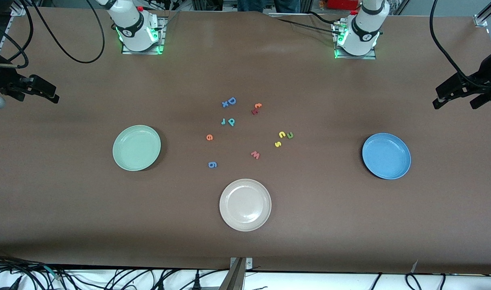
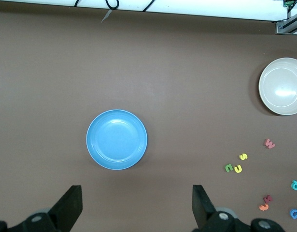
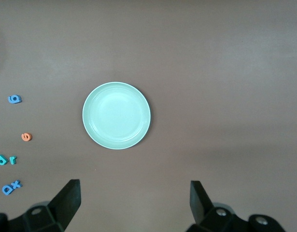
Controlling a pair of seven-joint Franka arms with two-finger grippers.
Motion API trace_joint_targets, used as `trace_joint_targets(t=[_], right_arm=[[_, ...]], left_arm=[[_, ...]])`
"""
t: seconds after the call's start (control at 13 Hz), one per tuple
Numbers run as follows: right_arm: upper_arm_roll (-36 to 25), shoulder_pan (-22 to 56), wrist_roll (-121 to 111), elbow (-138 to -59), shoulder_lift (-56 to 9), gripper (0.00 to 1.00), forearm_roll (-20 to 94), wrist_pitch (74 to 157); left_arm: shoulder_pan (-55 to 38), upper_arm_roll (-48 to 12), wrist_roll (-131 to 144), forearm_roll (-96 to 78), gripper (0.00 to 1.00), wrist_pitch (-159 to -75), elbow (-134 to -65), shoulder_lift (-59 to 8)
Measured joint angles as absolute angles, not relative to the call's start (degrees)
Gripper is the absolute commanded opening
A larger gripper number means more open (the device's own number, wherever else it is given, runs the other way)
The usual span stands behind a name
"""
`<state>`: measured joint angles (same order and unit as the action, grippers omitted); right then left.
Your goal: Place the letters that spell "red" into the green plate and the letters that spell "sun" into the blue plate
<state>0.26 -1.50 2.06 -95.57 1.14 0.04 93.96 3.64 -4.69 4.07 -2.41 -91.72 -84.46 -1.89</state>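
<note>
The green plate (image 1: 136, 148) lies bare toward the right arm's end, and the blue plate (image 1: 386, 156) lies bare toward the left arm's end. Between them lie teal "r" (image 1: 223, 121) and "d" (image 1: 231, 121), with orange "e" (image 1: 209, 137) nearer the camera. Yellow "u" (image 1: 281, 134), green "n" (image 1: 290, 135) and yellow "s" (image 1: 277, 144) sit in a cluster. My left gripper (image 2: 136, 193) hangs open high over the table by the blue plate (image 2: 117, 139). My right gripper (image 3: 134, 191) hangs open high by the green plate (image 3: 116, 115). Both hold nothing.
A beige plate (image 1: 245, 204) lies nearest the camera. Other letters lie around: blue "D" (image 1: 231, 100) and "x" (image 1: 225, 104), an orange and red pair (image 1: 256, 108), pink "w" (image 1: 255, 154), blue "g" (image 1: 212, 164). My black grippers with cables (image 1: 467, 89) hang at both table ends.
</note>
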Motion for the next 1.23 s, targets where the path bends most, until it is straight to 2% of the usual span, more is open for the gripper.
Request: trace_joint_targets(t=[1.23], right_arm=[[-0.27, -1.78, 2.07, -95.75, 1.05, 1.0, 0.05, 92.81]], left_arm=[[3.33, -4.78, 4.07, -2.41, 1.0, -91.72, -84.46, -1.89]])
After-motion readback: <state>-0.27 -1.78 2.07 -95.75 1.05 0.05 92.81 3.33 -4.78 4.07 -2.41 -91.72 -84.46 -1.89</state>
